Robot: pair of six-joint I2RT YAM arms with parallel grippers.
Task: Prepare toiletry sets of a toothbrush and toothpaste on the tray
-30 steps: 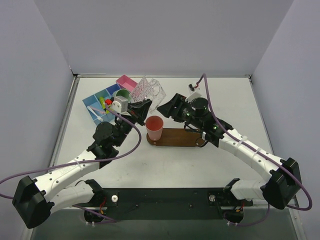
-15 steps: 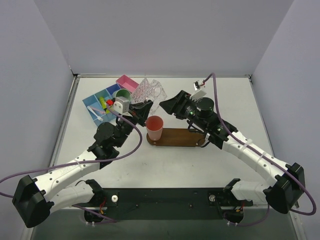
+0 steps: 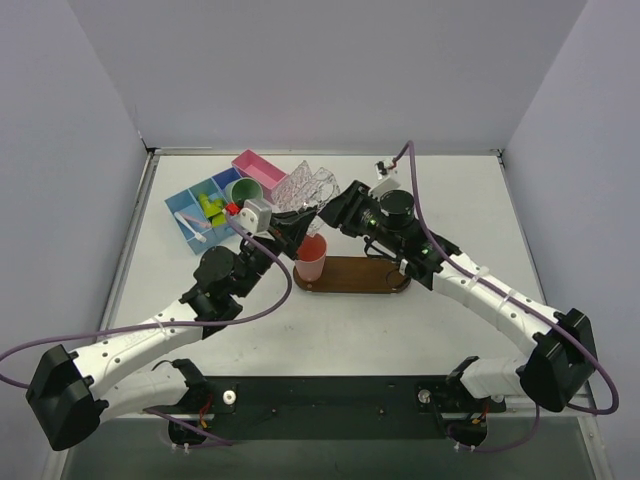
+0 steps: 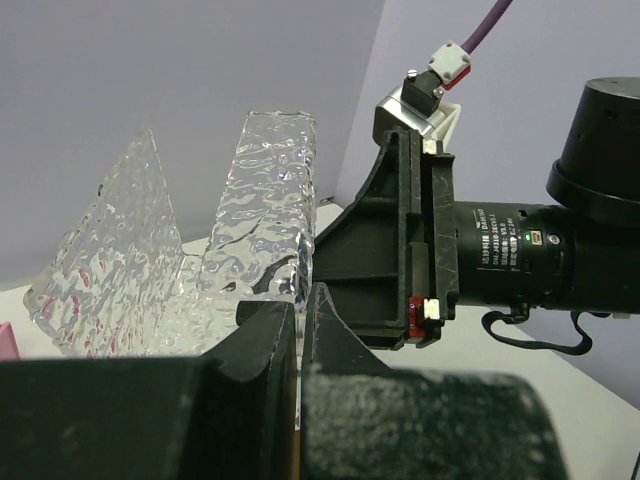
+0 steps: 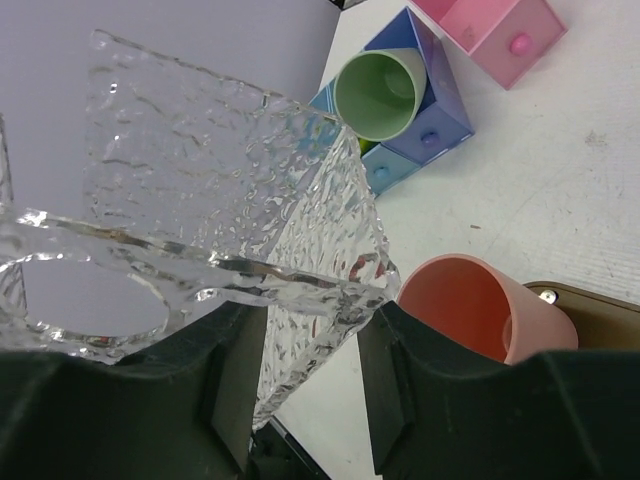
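Observation:
My left gripper holds a clear, textured plastic container [image 3: 308, 184] in the air above a salmon-pink cup [image 3: 311, 256]. The cup stands on the left end of the dark wooden tray [image 3: 365, 276]. My left gripper [image 3: 291, 226] is shut on a thin clear wall of the container [image 4: 262, 190]. My right gripper [image 3: 335, 207] is closing on another wall [image 5: 300, 250] between its fingers. The yellow-green toothpaste tubes [image 3: 210, 207] and a pale toothbrush [image 3: 188, 222] lie in the blue bin [image 3: 183, 203] at the back left.
A green cup [image 3: 243, 190] stands in the blue bin, and also shows in the right wrist view [image 5: 378, 93]. A pink bin [image 3: 254, 165] sits behind it. The two wrists are close together over the tray's left end.
Both grippers drew closer together and the clear container shifted slightly right, over the salmon cup. The right wrist turned and moved left.

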